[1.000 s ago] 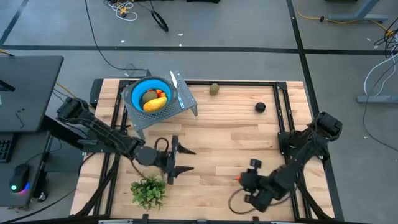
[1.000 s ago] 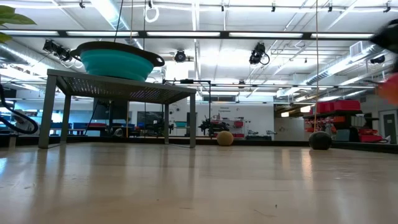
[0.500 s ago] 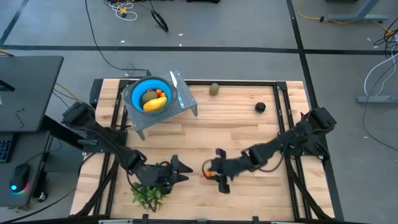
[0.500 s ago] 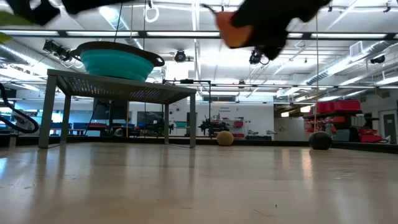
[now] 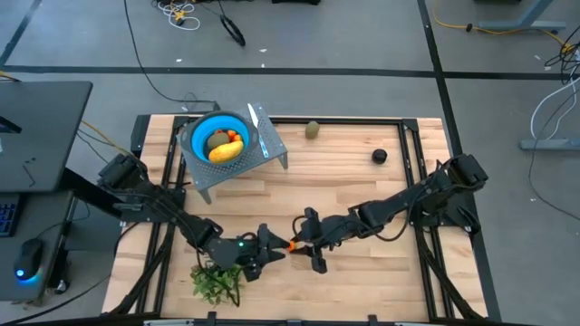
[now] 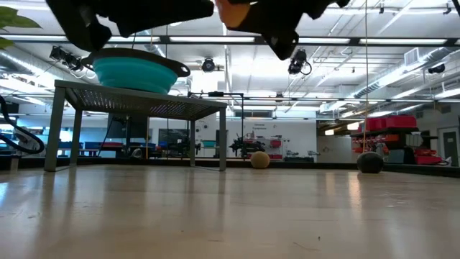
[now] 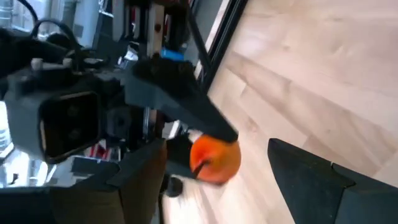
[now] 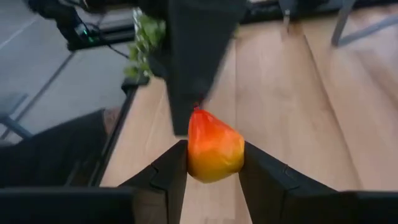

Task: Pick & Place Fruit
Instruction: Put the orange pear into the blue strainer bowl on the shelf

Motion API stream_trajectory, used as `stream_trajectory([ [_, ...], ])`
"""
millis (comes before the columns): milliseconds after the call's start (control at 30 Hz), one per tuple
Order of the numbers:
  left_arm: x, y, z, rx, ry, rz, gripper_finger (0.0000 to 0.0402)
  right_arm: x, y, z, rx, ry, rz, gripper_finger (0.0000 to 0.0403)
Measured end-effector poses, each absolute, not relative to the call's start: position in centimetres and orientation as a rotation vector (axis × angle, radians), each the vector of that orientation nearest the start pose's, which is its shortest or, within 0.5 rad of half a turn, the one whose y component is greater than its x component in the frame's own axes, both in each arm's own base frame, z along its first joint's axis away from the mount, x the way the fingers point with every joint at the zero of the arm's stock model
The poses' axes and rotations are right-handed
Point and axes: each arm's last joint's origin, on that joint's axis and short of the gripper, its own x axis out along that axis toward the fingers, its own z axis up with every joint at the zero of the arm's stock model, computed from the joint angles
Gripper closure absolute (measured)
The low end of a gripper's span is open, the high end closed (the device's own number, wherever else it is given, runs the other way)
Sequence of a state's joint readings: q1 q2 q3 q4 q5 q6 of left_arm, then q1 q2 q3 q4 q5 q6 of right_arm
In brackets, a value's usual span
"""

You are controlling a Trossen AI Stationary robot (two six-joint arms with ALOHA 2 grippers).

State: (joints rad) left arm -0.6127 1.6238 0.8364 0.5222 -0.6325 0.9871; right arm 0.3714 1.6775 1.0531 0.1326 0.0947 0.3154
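Observation:
My right gripper [image 5: 299,244] is shut on a small orange-red fruit [image 8: 214,149] above the table's near middle; the fruit also shows in the left wrist view [image 7: 214,158] and the low view [image 6: 233,13]. My left gripper [image 5: 275,251] is open and faces it from the left. Its fingers [image 7: 311,180] stand on either side of the fruit, and no touch shows. An olive-brown oval [image 5: 312,129] and a dark ball [image 5: 379,156] rest on the far part of the table. The blue bowl [image 5: 219,136] holds yellow-orange and olive fruit. My right gripper pinches the orange-red fruit by its two opposite sides [image 8: 235,155] between its two fingers [image 8: 168,174]. The fingers come about level from the table's right and point left. The fruit is lifted clear of the table, its narrower end pointing away from the gripper.
The blue bowl sits on a small metal stand [image 5: 272,158] at the far left. A green plant sprig [image 5: 216,281] lies at the near edge, under my left arm. Black rails [image 5: 412,163] run along the table's sides.
My right gripper has carried the orange-red fruit from the near right toward the table's left, up to my left gripper. My left gripper has gone down and slightly toward the near edge, meeting it to the right of the plant sprig.

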Motion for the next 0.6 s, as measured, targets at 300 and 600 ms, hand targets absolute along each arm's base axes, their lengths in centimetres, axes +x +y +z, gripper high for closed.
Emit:
stream_trajectory([
  [300, 29.13, -17.06, 21.2, 1.151, 0.232, -0.056, 0.0109, 35.23, 12.37, 22.72, 0.197, 0.448, 0.205, 0.0265],
  [600, 29.11, -16.97, 21.11, 1.161, 0.253, -0.039, 0.0152, 35.35, 12.25, 22.87, 0.198, 0.429, 0.203, 0.0265],
])
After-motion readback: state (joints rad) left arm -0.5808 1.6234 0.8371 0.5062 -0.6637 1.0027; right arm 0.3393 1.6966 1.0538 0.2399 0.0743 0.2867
